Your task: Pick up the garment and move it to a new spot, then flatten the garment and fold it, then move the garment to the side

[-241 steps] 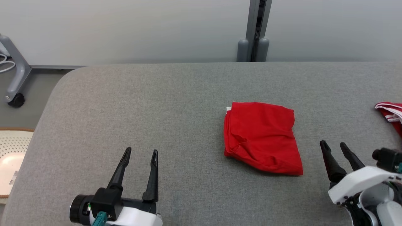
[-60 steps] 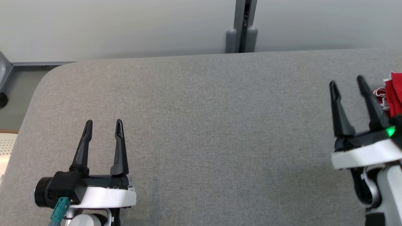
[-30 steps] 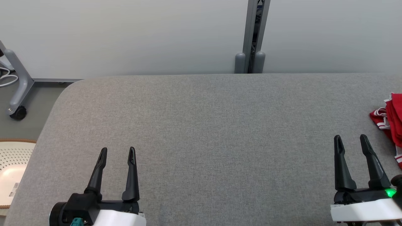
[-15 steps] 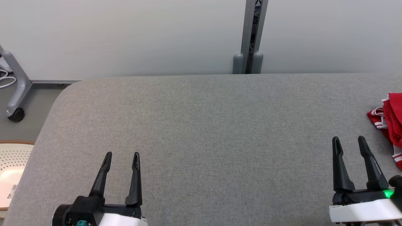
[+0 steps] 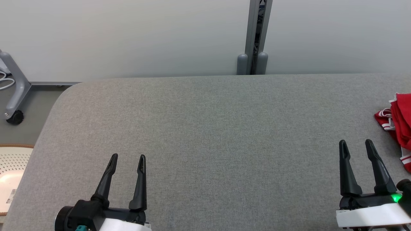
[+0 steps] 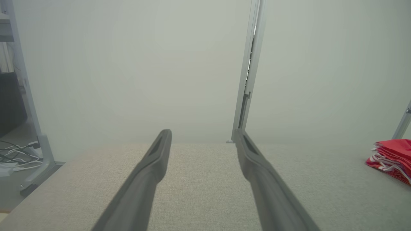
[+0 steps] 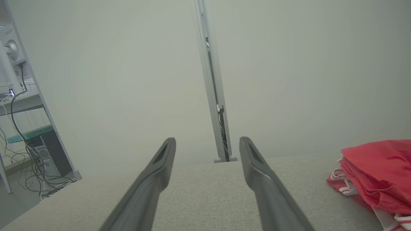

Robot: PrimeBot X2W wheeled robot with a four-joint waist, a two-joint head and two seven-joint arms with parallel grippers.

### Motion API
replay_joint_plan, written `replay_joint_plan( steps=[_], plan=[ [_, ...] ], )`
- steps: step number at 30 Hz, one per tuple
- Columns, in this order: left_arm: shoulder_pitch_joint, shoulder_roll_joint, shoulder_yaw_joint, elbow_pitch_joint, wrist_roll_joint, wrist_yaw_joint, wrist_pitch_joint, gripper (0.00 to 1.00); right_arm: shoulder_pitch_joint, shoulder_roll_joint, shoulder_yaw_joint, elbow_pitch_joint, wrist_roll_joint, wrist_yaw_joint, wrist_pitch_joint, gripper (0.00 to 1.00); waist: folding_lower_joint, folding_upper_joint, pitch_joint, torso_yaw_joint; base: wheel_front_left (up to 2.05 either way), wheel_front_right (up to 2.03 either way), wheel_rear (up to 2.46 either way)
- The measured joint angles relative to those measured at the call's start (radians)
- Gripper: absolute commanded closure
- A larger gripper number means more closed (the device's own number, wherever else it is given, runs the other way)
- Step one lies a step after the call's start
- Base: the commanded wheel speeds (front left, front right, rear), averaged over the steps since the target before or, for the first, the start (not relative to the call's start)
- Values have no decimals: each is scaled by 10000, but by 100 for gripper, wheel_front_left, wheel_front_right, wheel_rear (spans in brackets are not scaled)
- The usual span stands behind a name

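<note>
The red garment (image 5: 403, 122) lies folded at the table's right edge, on top of red cloth with white stripes; the same pile appears in the left wrist view (image 6: 391, 155) and close by in the right wrist view (image 7: 375, 173). Near the front right, my right gripper (image 5: 355, 142) stands open and empty, a little left of the pile and apart from it. At the front left, my left gripper (image 5: 128, 158) is also open and empty. Each wrist view looks between spread fingers, the left gripper (image 6: 202, 133) and the right gripper (image 7: 207, 141), at the grey table (image 5: 205, 128).
A grey post (image 5: 255, 35) stands against the pale wall behind the table's far edge. Off the table's left end are a wheeled stand leg (image 5: 13, 96) and a white perforated object (image 5: 11, 160) on the floor.
The folded red garment no longer lies mid-table as it did eight seconds ago; plain red cloth now tops the pile at the right. Over the last second the grippers have barely moved.
</note>
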Motion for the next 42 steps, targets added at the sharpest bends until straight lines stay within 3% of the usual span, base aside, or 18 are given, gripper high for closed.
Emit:
replay_joint_plan(
  steps=[23,24,30,42],
  plan=[
    [71,2,90,151,-449,-481,0,0,-4,0,-6,-10,13,0,0,0,0,0,15,-44,0,0,0],
    [71,2,86,159,-477,-497,0,100,-4,0,-6,-15,25,0,-2,100,0,0,15,-41,0,0,0],
    [392,-35,12,650,-568,-489,63,100,242,169,25,502,121,0,77,100,0,0,18,-50,0,0,0],
    [1,17,107,1139,-2832,-575,522,100,147,113,-96,849,2276,0,594,100,0,0,19,-126,0,0,0]
  ],
)
